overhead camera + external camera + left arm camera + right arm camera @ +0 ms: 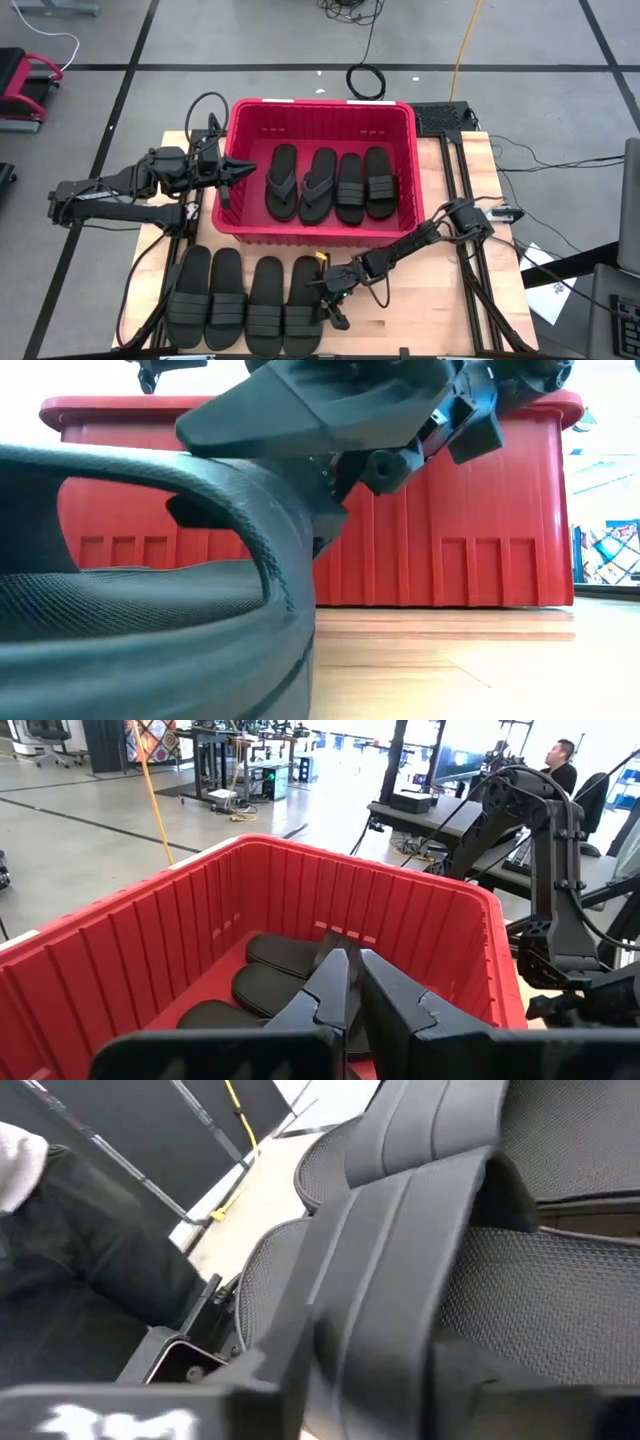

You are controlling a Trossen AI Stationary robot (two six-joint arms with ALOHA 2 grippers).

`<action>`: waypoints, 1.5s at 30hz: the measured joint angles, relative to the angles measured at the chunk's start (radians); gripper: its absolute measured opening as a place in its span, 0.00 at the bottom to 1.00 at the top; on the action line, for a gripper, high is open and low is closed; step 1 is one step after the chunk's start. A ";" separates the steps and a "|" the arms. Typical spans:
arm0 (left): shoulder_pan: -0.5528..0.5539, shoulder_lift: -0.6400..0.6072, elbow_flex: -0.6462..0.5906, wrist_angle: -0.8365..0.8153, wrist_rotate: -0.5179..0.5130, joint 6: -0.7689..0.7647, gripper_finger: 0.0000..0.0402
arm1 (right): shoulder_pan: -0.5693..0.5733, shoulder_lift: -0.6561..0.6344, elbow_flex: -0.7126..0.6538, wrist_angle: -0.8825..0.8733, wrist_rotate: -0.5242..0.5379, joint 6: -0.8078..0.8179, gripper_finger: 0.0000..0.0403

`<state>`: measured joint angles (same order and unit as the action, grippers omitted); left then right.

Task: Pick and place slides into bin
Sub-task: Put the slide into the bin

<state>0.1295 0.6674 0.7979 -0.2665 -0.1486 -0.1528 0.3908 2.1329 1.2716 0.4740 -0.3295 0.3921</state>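
Note:
The red bin [235, 225] stands at the table's far middle. Four black slides lie in it side by side: two flip-flops [300, 185] at the left and two band slides [365, 185] at the right. Four more band slides [245, 300] lie side by side on the table in front of the bin. My right gripper [328, 300] is open at the rightmost of these slides [302, 305], low over the table. My left gripper [240, 170] is shut and empty above the bin's left wall [120, 960]. My right gripper comes level from the table's right at the rightmost slide's band strap [230, 500]. One finger [320, 405] stands over the band and the other finger [195, 512] reaches under it. I cannot tell whether either touches the band. The slide lies flat on the table.
Bare wood [420, 320] lies at the table's near right. Metal frame rails [470, 230] run along the right side. Cables [365, 80] lie on the floor behind the bin. A person [565, 755] sits far off in the room.

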 joint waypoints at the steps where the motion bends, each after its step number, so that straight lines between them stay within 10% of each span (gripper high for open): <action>1: 0.000 0.000 0.000 0.000 0.000 0.000 0.06 | -0.004 -0.004 0.000 -0.001 -0.011 0.002 0.28; 5: 0.000 0.000 0.000 0.000 0.002 -0.003 0.06 | -0.004 -0.050 -0.001 -0.018 -0.024 0.041 0.04; 19: 0.000 0.000 0.000 0.000 0.019 -0.014 0.06 | -0.002 -0.398 0.002 -0.226 -0.173 -0.088 0.01; 27: 0.000 0.000 0.000 0.000 0.019 -0.050 0.06 | -0.031 -0.665 0.197 -0.783 0.068 -0.240 0.01; 34: 0.000 0.000 0.000 0.000 0.020 -0.092 0.06 | -0.223 -0.804 0.376 -1.281 0.204 -0.365 0.01; 45: 0.000 0.000 0.000 -0.001 0.020 -0.030 0.06 | -0.614 -0.877 0.387 -1.579 0.168 -0.544 0.01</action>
<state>0.1291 0.6674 0.7979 -0.2676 -0.1289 -0.1823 -0.2231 1.2558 1.6585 -1.1047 -0.1612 -0.1517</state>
